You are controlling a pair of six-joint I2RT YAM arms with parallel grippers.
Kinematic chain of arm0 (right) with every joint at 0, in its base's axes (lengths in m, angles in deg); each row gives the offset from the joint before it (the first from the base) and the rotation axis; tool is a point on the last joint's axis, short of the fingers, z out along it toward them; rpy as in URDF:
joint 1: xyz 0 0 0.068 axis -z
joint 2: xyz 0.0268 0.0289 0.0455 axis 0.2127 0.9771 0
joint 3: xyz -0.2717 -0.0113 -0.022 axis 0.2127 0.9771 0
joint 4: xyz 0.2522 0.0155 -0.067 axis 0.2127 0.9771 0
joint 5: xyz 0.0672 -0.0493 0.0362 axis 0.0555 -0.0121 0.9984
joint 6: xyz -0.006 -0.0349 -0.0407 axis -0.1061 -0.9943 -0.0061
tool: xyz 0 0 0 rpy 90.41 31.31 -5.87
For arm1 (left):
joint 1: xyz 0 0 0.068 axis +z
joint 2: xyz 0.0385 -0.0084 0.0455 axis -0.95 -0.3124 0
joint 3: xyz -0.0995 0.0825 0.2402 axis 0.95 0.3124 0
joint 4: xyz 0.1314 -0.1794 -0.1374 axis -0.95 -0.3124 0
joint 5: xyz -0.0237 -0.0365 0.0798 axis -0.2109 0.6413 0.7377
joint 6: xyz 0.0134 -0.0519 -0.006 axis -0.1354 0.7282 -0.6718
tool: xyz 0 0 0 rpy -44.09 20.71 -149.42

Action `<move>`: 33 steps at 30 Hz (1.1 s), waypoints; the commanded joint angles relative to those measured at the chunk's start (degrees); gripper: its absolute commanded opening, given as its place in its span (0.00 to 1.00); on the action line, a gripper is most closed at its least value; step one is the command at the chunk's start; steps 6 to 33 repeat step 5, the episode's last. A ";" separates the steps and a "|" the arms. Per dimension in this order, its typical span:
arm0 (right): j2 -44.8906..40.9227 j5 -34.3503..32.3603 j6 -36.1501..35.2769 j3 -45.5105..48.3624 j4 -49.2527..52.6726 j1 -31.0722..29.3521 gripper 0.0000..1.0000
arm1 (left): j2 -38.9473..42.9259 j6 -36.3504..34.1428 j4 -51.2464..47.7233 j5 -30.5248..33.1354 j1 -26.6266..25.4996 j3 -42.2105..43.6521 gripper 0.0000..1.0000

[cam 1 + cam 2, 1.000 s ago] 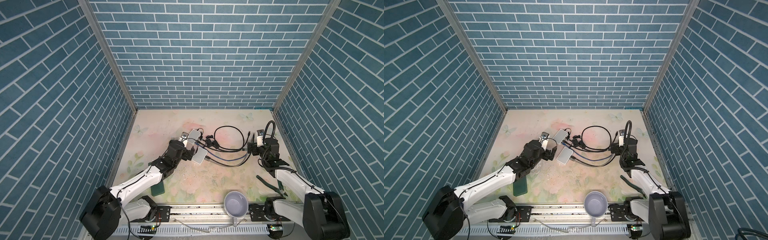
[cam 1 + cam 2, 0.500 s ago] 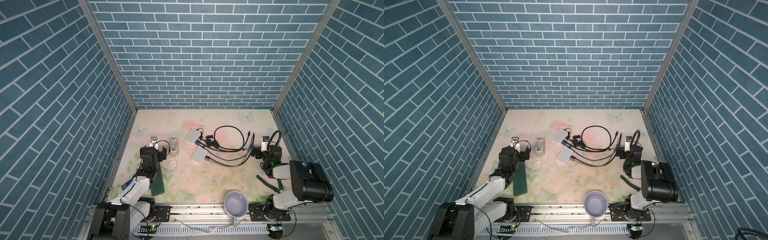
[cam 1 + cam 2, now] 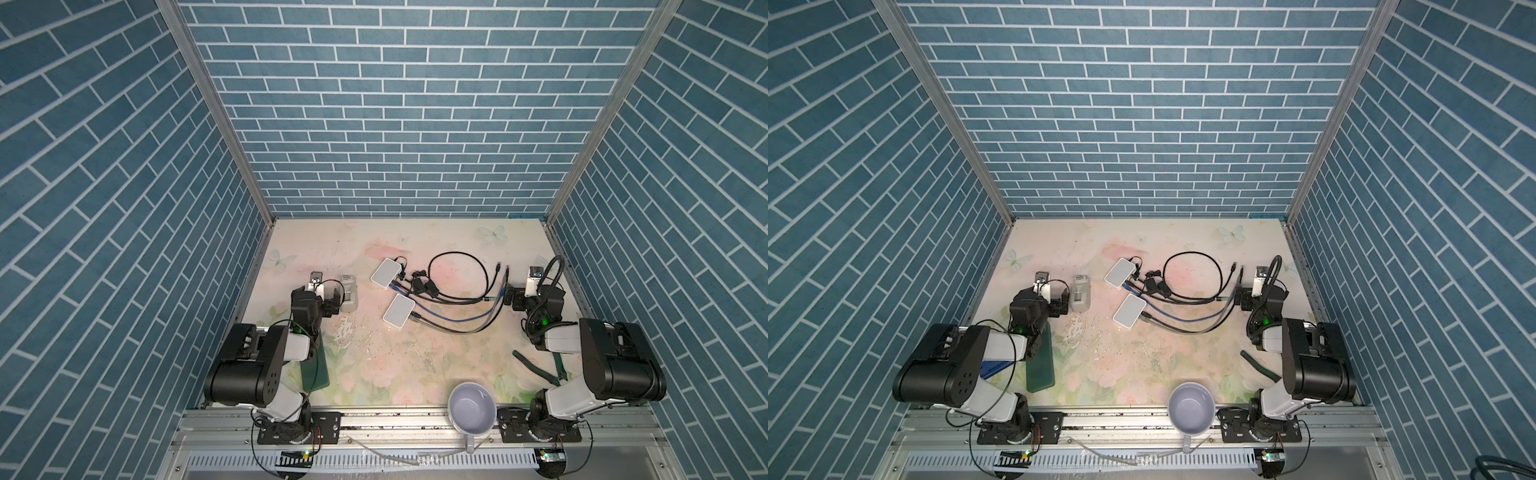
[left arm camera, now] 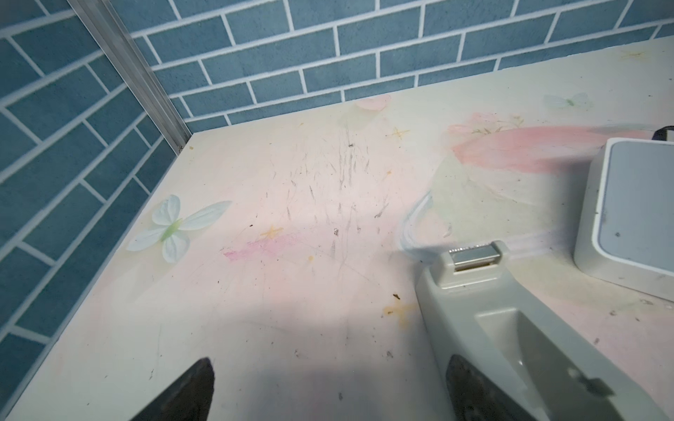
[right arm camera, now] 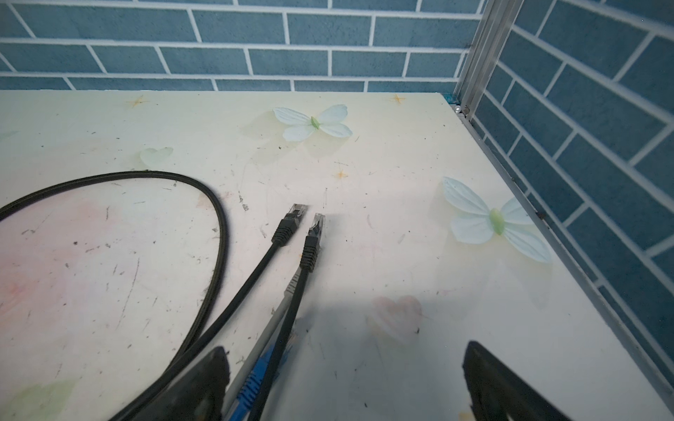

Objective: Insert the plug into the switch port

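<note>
Two white switches (image 3: 387, 273) (image 3: 399, 311) lie mid-table in both top views, with black and blue cables (image 3: 449, 322) plugged in and trailing right. Two loose black plugs (image 5: 295, 213) (image 5: 316, 222) lie on the table ahead of my right gripper (image 5: 346, 382), which is open and holds nothing; their cables and a blue plug boot (image 5: 251, 386) pass beside one finger (image 5: 204, 386). My left gripper (image 4: 328, 393) is open and empty at the left of the table, apart from the switches. An edge of one switch (image 4: 634, 215) shows in the left wrist view.
A grey tape-dispenser-like device (image 3: 348, 293) lies right beside the left gripper. A dark green board (image 3: 314, 370) lies under the left arm. A lilac mug (image 3: 473, 405) stands at the front edge. A green-handled tool (image 3: 536, 368) lies front right. Brick walls enclose three sides.
Both arms have folded at the elbows. The left gripper left the switches and moved to the left, beside the grey device. Switches and cables stayed put.
</note>
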 commanded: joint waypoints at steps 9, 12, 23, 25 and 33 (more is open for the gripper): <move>0.29 -0.36 1.51 -1.09 -0.50 -0.30 0.99 | -0.33 2.38 -3.23 3.51 0.74 -5.16 1.00; 0.29 -0.36 1.51 -1.09 -0.50 -0.30 0.99 | -0.33 2.38 -3.23 3.51 0.74 -5.16 1.00; 0.29 -0.36 1.51 -1.09 -0.50 -0.30 0.99 | -0.33 2.38 -3.23 3.51 0.74 -5.16 1.00; 0.29 -0.36 1.51 -1.09 -0.50 -0.30 0.99 | -0.33 2.38 -3.23 3.51 0.74 -5.16 1.00; 0.29 -0.36 1.51 -1.09 -0.50 -0.30 0.99 | -0.33 2.38 -3.23 3.51 0.74 -5.16 1.00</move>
